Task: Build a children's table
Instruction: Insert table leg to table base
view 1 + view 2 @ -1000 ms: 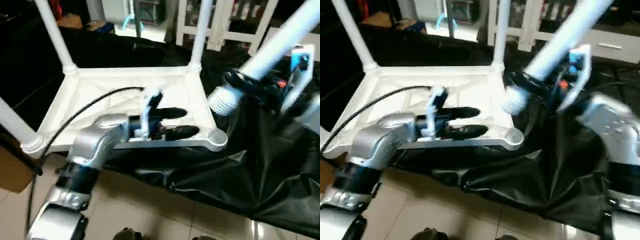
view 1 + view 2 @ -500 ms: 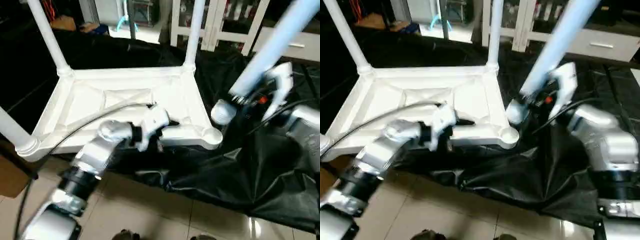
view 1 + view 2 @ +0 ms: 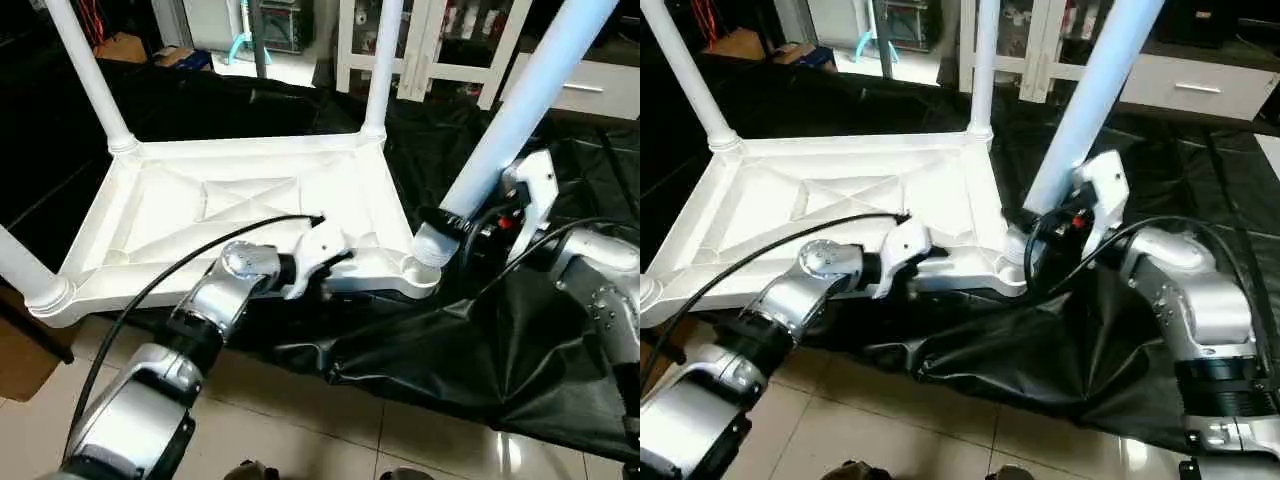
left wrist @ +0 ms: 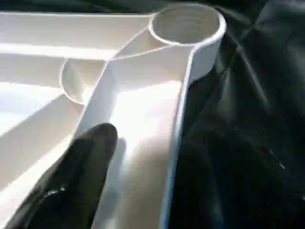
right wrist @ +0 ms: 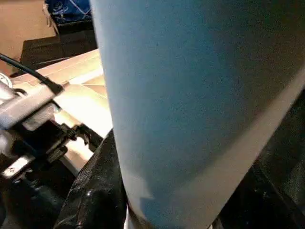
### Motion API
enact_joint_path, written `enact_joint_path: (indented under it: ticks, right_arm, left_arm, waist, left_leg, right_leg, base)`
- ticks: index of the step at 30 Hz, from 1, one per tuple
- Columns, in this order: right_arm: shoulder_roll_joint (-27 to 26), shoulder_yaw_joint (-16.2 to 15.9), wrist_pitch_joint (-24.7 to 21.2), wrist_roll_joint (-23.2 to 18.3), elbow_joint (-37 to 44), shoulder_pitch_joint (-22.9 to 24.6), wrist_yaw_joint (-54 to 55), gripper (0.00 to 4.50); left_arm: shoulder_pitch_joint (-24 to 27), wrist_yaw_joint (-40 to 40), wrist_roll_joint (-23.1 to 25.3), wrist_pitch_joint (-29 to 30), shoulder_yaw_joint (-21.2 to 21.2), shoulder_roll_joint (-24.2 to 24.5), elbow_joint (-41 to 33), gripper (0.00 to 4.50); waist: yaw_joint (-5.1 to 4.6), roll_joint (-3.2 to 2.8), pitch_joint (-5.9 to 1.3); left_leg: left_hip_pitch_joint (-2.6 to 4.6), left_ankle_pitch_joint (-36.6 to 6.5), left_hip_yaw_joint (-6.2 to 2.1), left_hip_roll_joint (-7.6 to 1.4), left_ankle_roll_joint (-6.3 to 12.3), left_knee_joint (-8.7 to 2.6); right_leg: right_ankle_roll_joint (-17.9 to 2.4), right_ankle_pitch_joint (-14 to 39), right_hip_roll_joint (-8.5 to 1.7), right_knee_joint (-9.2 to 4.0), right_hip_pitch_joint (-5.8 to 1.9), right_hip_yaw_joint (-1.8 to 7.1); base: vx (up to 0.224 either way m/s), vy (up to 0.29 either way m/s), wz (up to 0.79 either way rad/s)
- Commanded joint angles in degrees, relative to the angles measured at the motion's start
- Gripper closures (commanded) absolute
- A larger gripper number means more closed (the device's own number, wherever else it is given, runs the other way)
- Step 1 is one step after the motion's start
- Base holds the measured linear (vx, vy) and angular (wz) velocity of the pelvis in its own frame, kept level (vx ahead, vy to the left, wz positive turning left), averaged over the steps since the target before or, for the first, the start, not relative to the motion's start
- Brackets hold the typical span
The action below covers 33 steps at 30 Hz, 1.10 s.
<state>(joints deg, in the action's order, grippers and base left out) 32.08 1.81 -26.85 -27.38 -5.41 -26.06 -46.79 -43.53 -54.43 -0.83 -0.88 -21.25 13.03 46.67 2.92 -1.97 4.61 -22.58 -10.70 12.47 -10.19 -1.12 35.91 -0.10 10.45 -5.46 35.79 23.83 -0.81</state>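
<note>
The upturned table top [image 3: 240, 195] lies on a black sheet [image 3: 480, 340]. The right claw [image 3: 455, 222] grips the fourth leg [image 3: 520, 110], its end at the near corner socket [image 4: 187, 23]. The left claw [image 3: 335, 262] straddles the top's near rim, released.

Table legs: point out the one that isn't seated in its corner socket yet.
It is the leg gripped by the right gripper, leaning with its end at the near right socket. The other three legs stand upright in their corner sockets of the table top.
</note>
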Motion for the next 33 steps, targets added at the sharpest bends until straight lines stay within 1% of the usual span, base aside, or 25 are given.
enact_joint_path:
  ticks: [1,2,4,5,6,7,8,9,11,12,13,14,15,17,18,20,23,26,27,30,31,32,33]
  right_arm:
    - [0.3,0.4,0.7,-0.3,1.7,0.2,-0.7,2.64]
    - [0.4,0.5,0.6,-0.3,1.8,0.2,-0.9,2.64]
    - [0.4,0.6,0.6,-0.3,1.8,0.1,-1.0,2.64]
    - [0.4,0.7,0.5,-0.3,1.9,0.2,-1.1,2.64]
    - [0.4,0.7,0.4,-0.2,2.0,0.2,-1.2,2.64]
    - [0.4,0.7,0.4,-0.2,2.1,0.2,-1.3,2.64]
    - [0.4,0.5,0.4,-0.1,2.1,0.2,-1.6,2.64]
    - [0.4,0.4,0.4,0.0,2.0,0.2,-1.7,2.64]
    - [0.4,0.4,0.4,0.1,1.9,0.2,-1.8,2.64]
    - [0.4,0.4,0.4,0.1,1.9,0.2,-1.8,2.64]
    - [0.4,0.3,0.4,0.0,1.9,0.1,-2.0,2.64]
    - [0.5,0.3,0.4,0.1,1.9,0.1,-2.1,2.64]
    - [0.5,0.3,0.4,0.1,1.9,0.1,-2.3,2.64]
    - [0.6,0.3,0.3,0.2,1.9,0.0,-2.6,2.64]
    - [0.6,0.3,0.3,0.2,1.9,0.0,-2.7,2.64]
    - [0.7,0.3,0.3,0.3,2.0,0.0,-2.9,2.64]
    - [0.8,0.2,0.1,0.3,2.3,0.3,-3.1,2.64]
    - [0.8,0.3,0.0,0.3,2.6,0.5,-3.3,2.64]
    - [0.8,0.3,0.0,0.3,2.7,0.5,-3.3,2.64]
    - [0.8,0.4,-0.1,0.4,2.7,0.6,-3.4,2.64]
    - [0.8,0.4,0.0,0.4,2.7,0.6,-3.5,2.64]
    - [0.8,0.4,0.0,0.4,2.6,0.5,-3.5,2.64]
    - [0.8,0.4,0.0,0.4,2.6,0.5,-3.5,2.64]
  left_arm:
    - [-0.8,-1.5,0.6,0.2,-0.1,0.6,1.4,0.55]
    - [-1.2,-2.4,1.0,-0.3,-0.2,0.8,2.7,0.78]
    - [-1.5,-2.7,0.9,-0.4,0.0,0.8,3.5,0.77]
    - [-1.8,-3.0,0.9,-0.8,0.4,0.6,4.4,0.87]
    - [-2.2,-3.1,0.9,-1.4,0.6,0.3,5.3,0.87]
    - [-2.6,-3.7,0.6,-1.9,1.1,-0.1,6.1,1.16]
    - [-3.0,-4.6,0.5,-2.9,1.2,-0.4,6.8,1.22]
    - [-3.2,-5.3,0.6,-3.4,1.0,-0.6,7.0,1.23]
    - [-3.5,-5.9,1.0,-4.1,0.6,-0.8,7.5,1.29]
    - [-3.5,-5.9,1.0,-4.1,0.6,-0.8,7.5,1.43]
    - [-3.7,-5.8,1.4,-4.6,0.4,-1.0,7.9,1.66]
    - [-4.0,-5.7,1.8,-5.2,0.1,-1.2,8.4,1.66]
    - [-4.4,-5.6,2.2,-5.7,-0.1,-1.5,9.1,1.67]
    - [-5.2,-5.9,2.7,-6.3,-0.2,-2.1,10.1,1.94]
    - [-5.8,-6.5,2.9,-6.5,0.1,-2.5,10.8,2.08]
    - [-6.0,-6.7,2.9,-6.5,0.2,-2.8,11.0,2.12]
    - [-6.6,-7.0,3.5,-6.7,0.1,-3.3,12.1,2.53]
    - [-7.0,-6.8,4.9,-7.4,-0.7,-3.3,13.5,2.68]
    - [-7.2,-6.8,5.3,-7.6,-0.6,-3.4,14.1,2.9]
    - [-7.4,-6.9,5.9,-7.8,-0.6,-3.4,14.8,3.07]
    - [-7.4,-7.0,6.5,-7.9,-0.8,-3.2,15.2,3.07]
    - [-7.5,-7.1,6.6,-8.0,-0.8,-3.1,15.4,3.3]
    - [-7.5,-7.2,6.7,-8.0,-0.8,-3.1,15.5,3.3]
  waist:
    - [0.04,0.67,-4.93]
    - [0.07,0.63,-4.9]
    - [0.04,0.67,-4.88]
    - [0.04,0.73,-4.85]
    - [0.04,0.79,-4.87]
    - [0.05,0.78,-4.86]
    - [0.05,1.0,-4.88]
    - [0.11,0.89,-4.9]
    - [0.16,0.88,-4.89]
    - [0.18,0.84,-4.9]
    - [0.18,0.87,-4.88]
    - [0.2,1.07,-4.87]
    - [0.22,1.01,-4.84]
    - [0.25,0.88,-4.74]
    - [0.25,0.97,-4.72]
    - [0.31,0.95,-4.72]
    - [0.29,0.9,-4.72]
    - [0.29,0.9,-4.69]
    - [0.25,0.83,-4.66]
    - [0.21,0.93,-4.58]
    - [0.2,0.88,-4.6]
    - [0.19,0.84,-4.61]
    - [0.17,0.82,-4.62]
  left_leg:
    - [1.65,-9.7,-1.64,-2.24,3.39,-4.22]
    - [1.74,-10.1,-1.63,-2.26,3.21,-4.29]
    - [1.74,-10.6,-1.61,-2.21,2.93,-4.31]
    - [1.72,-10.6,-1.62,-2.23,2.88,-4.35]
    - [1.7,-10.5,-1.62,-2.21,2.93,-4.32]
    - [1.65,-10.2,-1.62,-2.18,3.07,-4.32]
    - [1.58,-9.8,-1.6,-2.17,3.34,-4.29]
    - [1.59,-9.5,-1.61,-2.23,3.6,-4.29]
    - [1.62,-9.4,-1.59,-2.29,3.78,-4.27]
    - [1.63,-9.3,-1.59,-2.31,3.8,-4.27]
    - [1.61,-9.4,-1.58,-2.3,3.91,-4.27]
    - [1.61,-9.5,-1.57,-2.3,4.03,-4.26]
    - [1.64,-9.6,-1.57,-2.34,3.98,-4.28]
    - [1.73,-10.1,-1.6,-2.43,3.74,-4.4]
    - [1.76,-10.3,-1.57,-2.41,3.65,-4.42]
    - [1.66,-10.2,-1.61,-2.39,3.58,-4.45]
    - [1.66,-10.4,-1.62,-2.39,3.64,-4.47]
    - [1.63,-10.4,-1.68,-2.43,3.67,-4.54]
    - [1.67,-10.6,-1.67,-2.42,3.64,-4.56]
    - [1.65,-10.9,-1.69,-2.46,3.58,-4.68]
    - [1.69,-11.0,-1.71,-2.51,3.59,-4.72]
    - [1.71,-11.0,-1.7,-2.52,3.59,-4.76]
    - [1.7,-10.8,-1.73,-2.53,3.59,-4.79]
  right_leg:
    - [-15.2,6.2,-2.1,-4.21,-2.96,0.98]
    - [-15.2,6.7,-2.14,-4.27,-2.89,0.99]
    - [-15.1,7.2,-2.16,-4.32,-2.92,1.02]
    - [-15.2,7.1,-2.19,-4.32,-2.93,1.02]
    - [-15.2,7.0,-2.19,-4.32,-2.94,1.03]
    - [-15.2,6.6,-2.2,-4.29,-2.97,1.04]
    - [-15.3,6.1,-2.25,-4.31,-3.04,1.05]
    - [-15.4,5.9,-2.3,-4.21,-3.02,1.06]
    - [-15.6,5.7,-2.36,-4.22,-3.0,1.08]
    - [-15.6,5.6,-2.36,-4.2,-2.98,1.07]
    - [-15.7,5.4,-2.31,-4.22,-2.96,1.07]
    - [-15.6,5.7,-2.35,-4.23,-2.98,1.08]
    - [-15.6,6.0,-2.41,-4.25,-2.97,1.09]
    - [-15.4,7.0,-2.4,-4.39,-2.85,1.08]
    - [-15.3,7.2,-2.38,-4.46,-2.83,1.1]
    - [-15.3,7.0,-2.43,-4.47,-2.9,1.09]
    - [-15.5,6.7,-2.44,-4.46,-2.88,1.09]
    - [-15.2,6.9,-2.51,-4.51,-2.94,1.11]
    - [-15.2,7.0,-2.48,-4.59,-2.87,1.09]
    - [-15.3,7.3,-2.51,-4.67,-2.89,1.07]
    - [-15.4,7.2,-2.54,-4.68,-2.9,1.07]
    - [-15.4,7.2,-2.54,-4.68,-2.91,1.04]
    - [-15.4,7.1,-2.57,-4.68,-2.94,1.03]
  base:
    - [0.0,0.0,0.0]
    - [0.0,0.0,0.0]
    - [0.0,0.0,0.0]
    - [0.0,0.0,0.0]
    - [0.0,0.0,0.0]
    - [0.0,0.0,0.0]
    - [0.0,0.0,0.0]
    - [0.0,0.0,0.0]
    - [0.0,0.0,0.0]
    - [0.0,0.0,0.0]
    - [0.0,0.0,0.0]
    - [0.0,0.0,0.0]
    - [0.0,0.0,0.0]
    - [0.0,0.0,0.0]
    - [0.0,0.0,0.0]
    - [0.0,0.0,0.0]
    - [0.0,0.0,0.0]
    - [0.0,0.0,0.0]
    - [0.0,0.0,0.0]
    - [0.0,0.0,0.0]
    - [0.0,0.0,0.0]
    - [0.0,0.0,0.0]
    - [0.0,0.0,0.0]
